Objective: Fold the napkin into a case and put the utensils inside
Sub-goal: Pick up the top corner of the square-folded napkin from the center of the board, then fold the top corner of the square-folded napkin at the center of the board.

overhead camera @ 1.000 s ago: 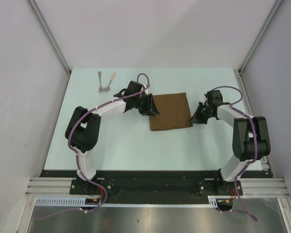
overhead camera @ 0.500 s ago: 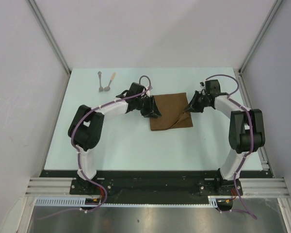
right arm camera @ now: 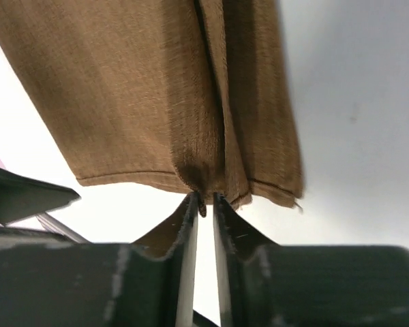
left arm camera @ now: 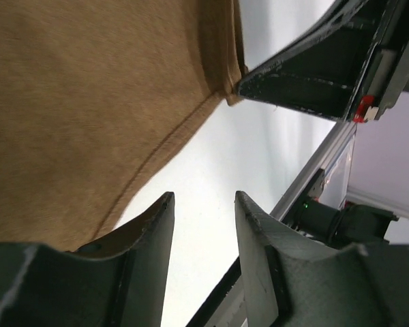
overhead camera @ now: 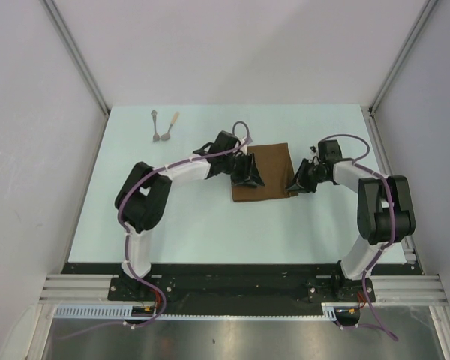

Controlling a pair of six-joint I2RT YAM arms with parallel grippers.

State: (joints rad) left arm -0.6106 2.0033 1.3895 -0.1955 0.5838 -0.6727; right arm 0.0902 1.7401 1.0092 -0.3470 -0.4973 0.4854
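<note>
On the table (overhead camera: pixel 210 225), between the two arms: the napkin (overhead camera: pixel 270 176), brown, partly folded along its right side. At its near right corner, right gripper (right arm camera: pixel 203 203) clamped on a bunched bit of hem. At its left side, left gripper (left arm camera: pixel 203 204) with fingers spread and bare surface between; at far left rear, well apart from the cloth, the utensils (overhead camera: pixel 163 127) side by side.

Left hand (left arm camera: pixel 203 201) fingers parted, right hand (right arm camera: pixel 204 201) pinched nearly closed, both arms reaching inward
</note>
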